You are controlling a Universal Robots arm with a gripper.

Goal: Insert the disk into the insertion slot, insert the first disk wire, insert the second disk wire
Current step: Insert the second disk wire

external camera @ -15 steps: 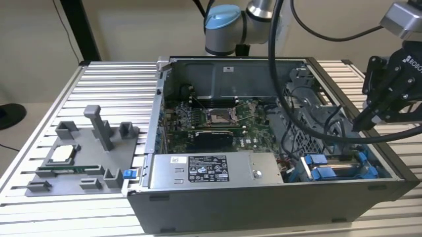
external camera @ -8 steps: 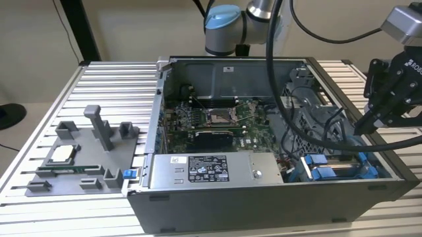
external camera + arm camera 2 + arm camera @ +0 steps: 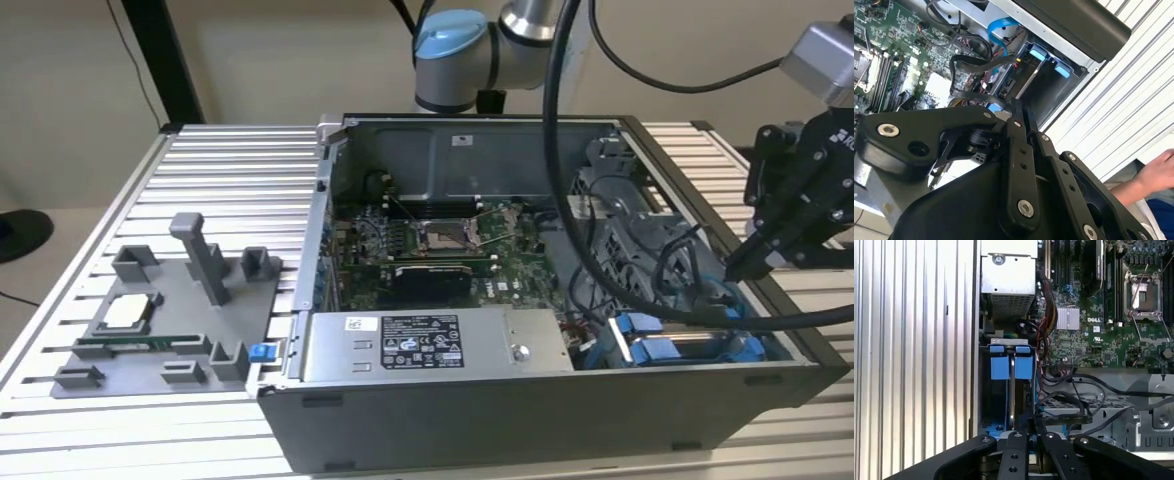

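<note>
The disk point(image 3: 1010, 390) sits seated in the insertion slot point(image 3: 985, 390). The hand point(image 3: 1030, 427), fingers pressed together and empty, hovers above; wires look unplugged.

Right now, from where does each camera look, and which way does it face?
Exterior view: off the arm, looking down into the open computer case; the pincer hangs over the blue tabs.
First wrist view: on the arm, facing down at the slot's blue tabs.
Second wrist view: on the arm, past the pincer.
All share the circuit board.
</note>
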